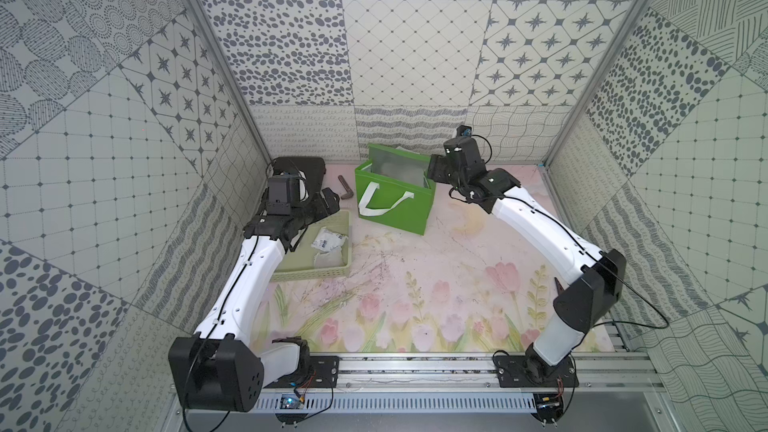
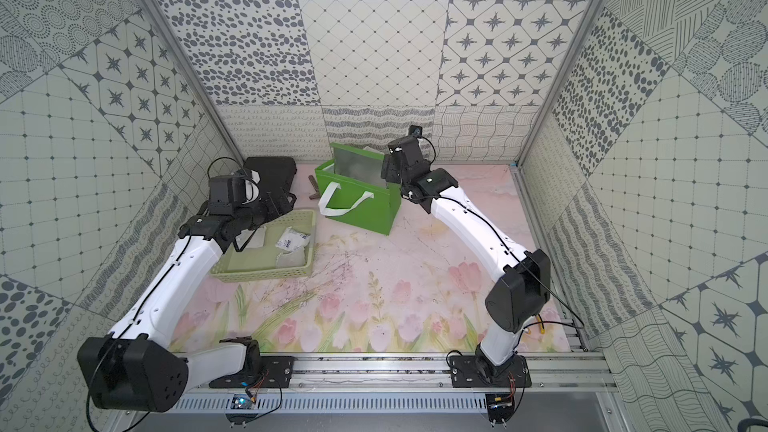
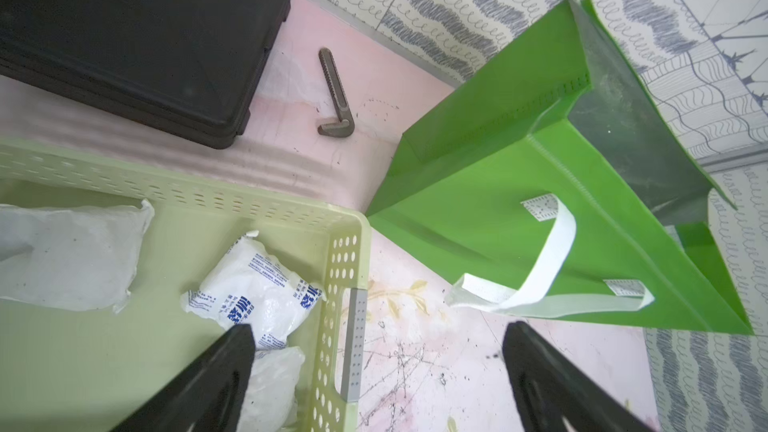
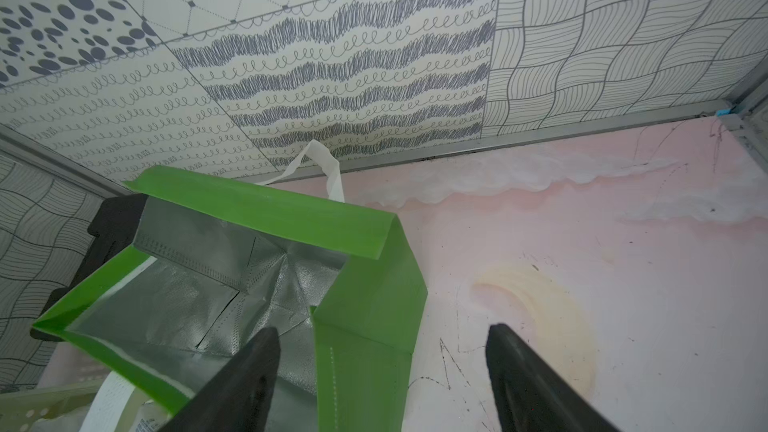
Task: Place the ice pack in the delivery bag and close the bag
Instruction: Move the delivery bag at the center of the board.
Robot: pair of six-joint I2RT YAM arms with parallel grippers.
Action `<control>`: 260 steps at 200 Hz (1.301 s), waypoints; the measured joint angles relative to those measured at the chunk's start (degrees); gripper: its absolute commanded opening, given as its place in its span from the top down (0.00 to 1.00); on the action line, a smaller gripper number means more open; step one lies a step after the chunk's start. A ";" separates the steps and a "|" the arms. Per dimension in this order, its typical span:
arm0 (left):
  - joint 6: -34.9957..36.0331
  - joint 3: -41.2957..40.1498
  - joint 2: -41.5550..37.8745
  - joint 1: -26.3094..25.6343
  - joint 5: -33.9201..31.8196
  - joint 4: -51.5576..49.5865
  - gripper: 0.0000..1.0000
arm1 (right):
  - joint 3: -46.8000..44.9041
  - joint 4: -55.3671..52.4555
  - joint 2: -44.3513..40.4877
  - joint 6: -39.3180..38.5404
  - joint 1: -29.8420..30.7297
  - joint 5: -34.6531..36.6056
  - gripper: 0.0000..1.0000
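Observation:
The delivery bag (image 1: 405,211) stands open at the back middle in both top views, green with silver lining (image 4: 178,305) and a white handle (image 3: 552,251). My right gripper (image 4: 383,329) is open astride the bag's right wall (image 4: 365,367), one finger inside and one outside, not pinching it. Ice packs lie in the pale green basket: one with blue print (image 3: 257,284), a plain one (image 3: 70,255), and another partly under my finger (image 3: 274,384). My left gripper (image 3: 379,328) hangs open over the basket's right rim and holds nothing.
The pale green lattice basket (image 1: 316,274) sits front left of the bag. A black hard case (image 3: 137,35) lies in the back left corner. A brown L-shaped metal tool (image 3: 336,93) rests between case and bag. Patterned walls close in on three sides.

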 measured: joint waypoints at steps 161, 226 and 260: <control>0.44 1.60 -1.92 -2.29 1.44 -7.56 0.03 | 17.86 -13.05 17.29 -2.29 0.20 1.38 1.00; 0.48 3.98 -0.74 -3.43 1.46 -9.31 0.05 | -3.32 -9.79 -3.89 -10.78 -2.62 -7.04 1.00; 0.50 4.66 -0.63 -4.52 1.55 -10.01 0.06 | -15.58 -7.48 -14.49 -15.17 -5.73 -12.52 1.00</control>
